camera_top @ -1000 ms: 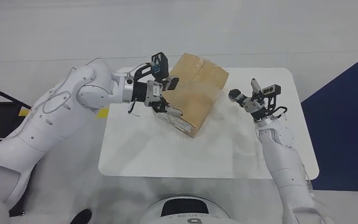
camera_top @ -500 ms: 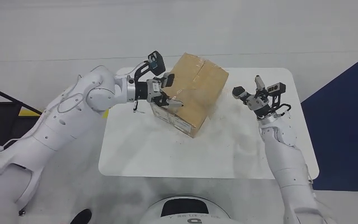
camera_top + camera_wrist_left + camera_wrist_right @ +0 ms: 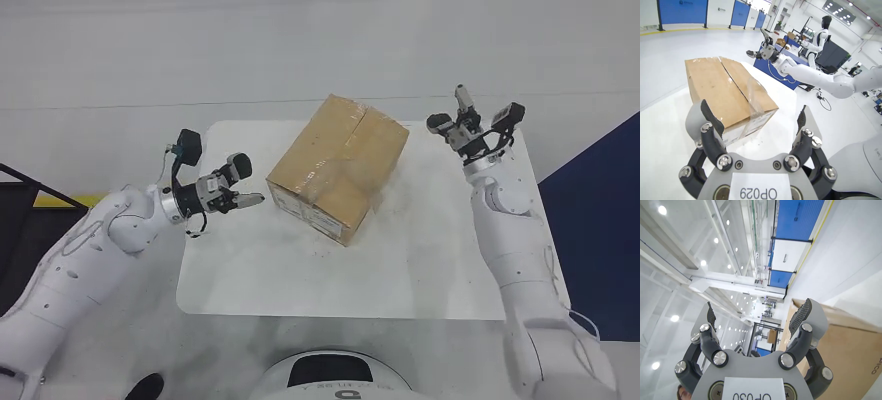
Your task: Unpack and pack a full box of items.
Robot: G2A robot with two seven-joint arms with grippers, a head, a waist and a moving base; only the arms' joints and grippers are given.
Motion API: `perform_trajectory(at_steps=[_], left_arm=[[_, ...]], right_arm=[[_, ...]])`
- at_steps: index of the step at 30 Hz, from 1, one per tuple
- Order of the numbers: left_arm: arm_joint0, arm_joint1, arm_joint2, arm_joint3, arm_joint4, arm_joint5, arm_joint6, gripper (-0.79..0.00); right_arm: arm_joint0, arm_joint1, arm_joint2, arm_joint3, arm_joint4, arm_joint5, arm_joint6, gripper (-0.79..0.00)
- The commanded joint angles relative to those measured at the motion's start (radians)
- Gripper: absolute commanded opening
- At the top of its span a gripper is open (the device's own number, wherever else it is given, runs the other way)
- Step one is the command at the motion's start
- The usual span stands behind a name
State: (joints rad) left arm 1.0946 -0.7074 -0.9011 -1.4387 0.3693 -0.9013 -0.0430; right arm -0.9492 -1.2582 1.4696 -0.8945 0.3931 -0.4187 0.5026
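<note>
A brown cardboard box (image 3: pixel 338 168) sits turned at an angle on the white table (image 3: pixel 300 280), flaps down, with clear tape (image 3: pixel 753 89) curling up from its top seam. My left gripper (image 3: pixel 245 185) hangs open to the left of the box, a short gap away, holding nothing. In the left wrist view the box (image 3: pixel 721 89) lies just beyond the open left gripper (image 3: pixel 753 109). My right gripper (image 3: pixel 452 118) is open above the table's far right corner, beside the box's right end. The right wrist view shows the open right gripper (image 3: pixel 759 306) with the box (image 3: pixel 838 347) to one side.
Bare tabletop lies in front of the box and to its right (image 3: pixel 440 260). A dark blue partition (image 3: pixel 600 220) stands off the table's right edge. White floor surrounds the table.
My left gripper has moved away from the box's near left edge and drawn back to the left. My right gripper has moved away from the box toward the table's far right corner.
</note>
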Motion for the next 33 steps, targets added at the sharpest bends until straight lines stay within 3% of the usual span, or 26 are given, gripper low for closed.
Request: perform_trajectory(at_steps=[1,7,15,25,33], left_arm=[[0.068,0.010,-0.028,-0.005,0.027,0.000,0.030,0.000],[0.187,0.019,-0.061,-0.029,0.116,0.004,0.075,0.000],[0.233,0.004,-0.056,-0.041,0.191,0.036,0.083,0.000],[0.244,-0.018,-0.052,-0.037,0.221,0.046,0.086,0.000],[0.242,-0.031,-0.059,-0.036,0.237,0.035,0.074,0.000]], right_arm=[[0.059,-0.004,-0.015,0.093,-0.049,-0.001,-0.055,0.000],[0.185,-0.033,-0.080,0.315,-0.053,-0.030,-0.060,0.000],[0.297,-0.081,-0.189,0.474,-0.138,-0.070,-0.024,0.000],[0.346,-0.098,-0.223,0.566,-0.165,-0.093,0.077,0.000],[0.300,-0.076,-0.161,0.518,-0.093,-0.240,0.042,0.000]])
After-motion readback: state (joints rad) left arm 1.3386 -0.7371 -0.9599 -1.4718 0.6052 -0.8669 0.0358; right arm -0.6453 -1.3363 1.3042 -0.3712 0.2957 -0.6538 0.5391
